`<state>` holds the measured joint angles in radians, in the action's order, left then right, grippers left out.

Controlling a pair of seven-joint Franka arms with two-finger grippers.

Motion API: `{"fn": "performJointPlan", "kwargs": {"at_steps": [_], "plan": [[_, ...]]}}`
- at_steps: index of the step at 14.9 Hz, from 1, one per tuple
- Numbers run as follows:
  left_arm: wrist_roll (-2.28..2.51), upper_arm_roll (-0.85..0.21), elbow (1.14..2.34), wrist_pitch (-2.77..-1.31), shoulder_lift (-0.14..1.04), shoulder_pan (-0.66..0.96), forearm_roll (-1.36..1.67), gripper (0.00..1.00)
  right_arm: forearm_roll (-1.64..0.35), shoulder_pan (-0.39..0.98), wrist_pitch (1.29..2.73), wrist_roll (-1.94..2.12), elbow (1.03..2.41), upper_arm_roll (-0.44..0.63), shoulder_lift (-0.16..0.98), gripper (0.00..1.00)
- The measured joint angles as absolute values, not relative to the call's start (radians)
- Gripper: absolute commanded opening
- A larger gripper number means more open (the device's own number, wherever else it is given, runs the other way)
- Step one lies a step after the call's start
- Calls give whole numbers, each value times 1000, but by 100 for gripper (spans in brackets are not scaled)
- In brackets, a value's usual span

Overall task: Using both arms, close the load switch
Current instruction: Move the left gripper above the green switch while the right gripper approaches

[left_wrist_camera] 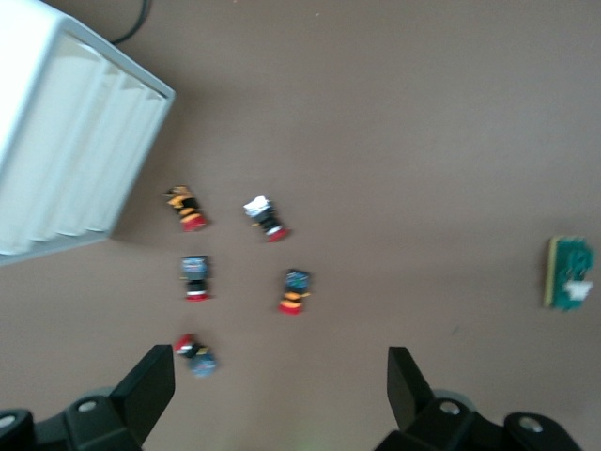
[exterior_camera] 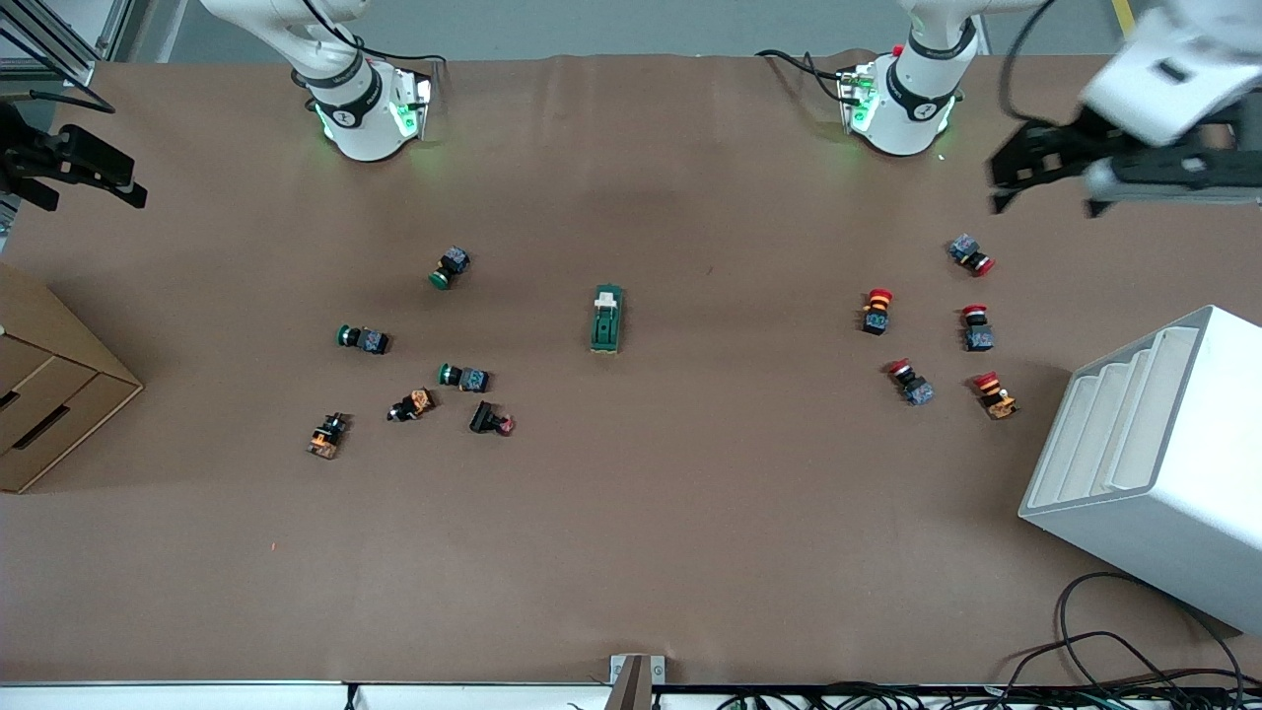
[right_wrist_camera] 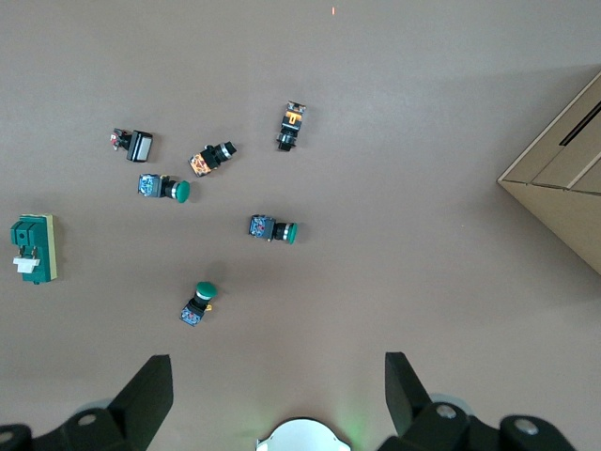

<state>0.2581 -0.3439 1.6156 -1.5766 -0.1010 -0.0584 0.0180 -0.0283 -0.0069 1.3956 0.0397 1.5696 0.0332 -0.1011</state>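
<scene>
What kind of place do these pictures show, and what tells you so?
Probably a robotics lab or test bench. Two white arms are bolted to a table with a brown cover; small electrical parts lie sorted on it, a load switch between green-capped and red-capped push buttons; loose cables trail along the edge.

Brown table (exterior_camera: 690, 513) — load switch (exterior_camera: 606, 319) mid-table, scattered push buttons (exterior_camera: 461, 376), white rack (exterior_camera: 1154, 463), cardboard box (exterior_camera: 44, 390)

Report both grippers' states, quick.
Left gripper: open, holding nothing, up over the red-capped push buttons.
Right gripper: open, holding nothing, up near its base.
</scene>
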Motion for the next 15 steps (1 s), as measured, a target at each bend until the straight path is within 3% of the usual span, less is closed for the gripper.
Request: {"fn": "performJointPlan", "kwargs": {"at_steps": [4,9,12,15], "plan": [[554,-566,1758,-1797,-80,-51,18,100,-29,-8,1400,40,1570,33,-73,100],[861,-794,1981,-2128,-70,-49,-22,100,-28,-9,1422,45,1563,32,54,100],[1074,-910,2061,-2229,-41,-44,-147,100,-31,-5,1423,7,1555,28,63,100],[1340,-950,2081,-2249,56,49,-376,99,-56,24,1450,-125,1555,19,69,100]]}}
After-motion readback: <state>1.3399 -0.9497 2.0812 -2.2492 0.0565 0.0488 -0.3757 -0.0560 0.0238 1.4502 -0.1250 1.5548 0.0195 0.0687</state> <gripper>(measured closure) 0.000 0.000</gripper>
